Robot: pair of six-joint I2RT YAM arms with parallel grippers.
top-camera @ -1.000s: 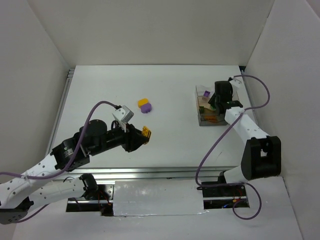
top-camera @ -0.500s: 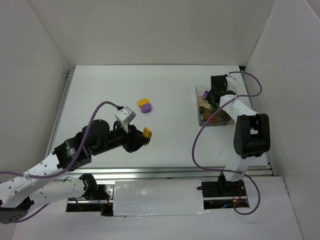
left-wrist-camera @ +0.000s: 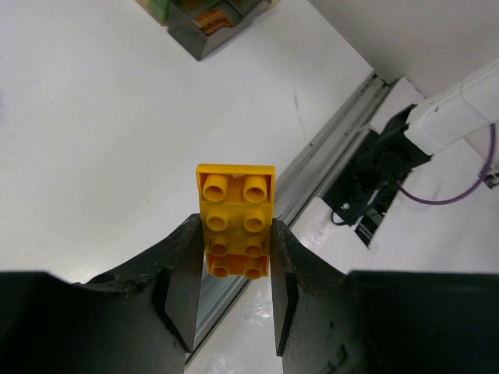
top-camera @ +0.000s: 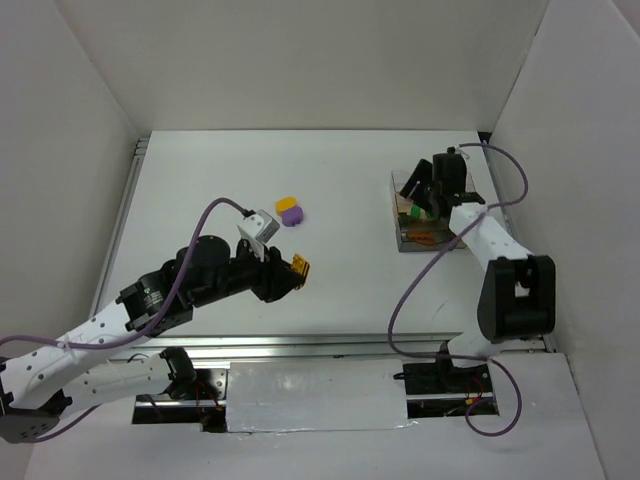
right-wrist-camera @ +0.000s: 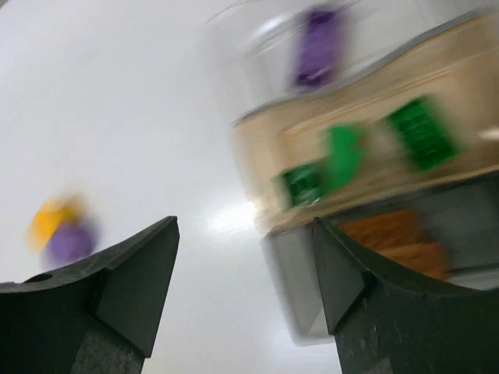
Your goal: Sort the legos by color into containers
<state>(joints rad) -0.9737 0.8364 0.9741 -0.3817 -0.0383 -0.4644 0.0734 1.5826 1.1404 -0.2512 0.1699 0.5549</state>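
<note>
Left gripper (left-wrist-camera: 234,234) pinches yellow lego (left-wrist-camera: 235,195); containers (right-wrist-camera: 296,300) seemingly beneath right gripper (right-wrist-camera: 243,234).

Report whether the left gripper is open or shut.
Shut on a yellow lego: in the wrist view the left gripper has its fingers pressed against both long sides, the far end sticking out past the tips.

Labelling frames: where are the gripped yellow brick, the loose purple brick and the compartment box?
yellow brick (left-wrist-camera: 235,222), left wrist view, studded top.
purple brick (top-camera: 292,215), top view, upper face.
compartment box (top-camera: 415,245), top view, near wall.
</note>
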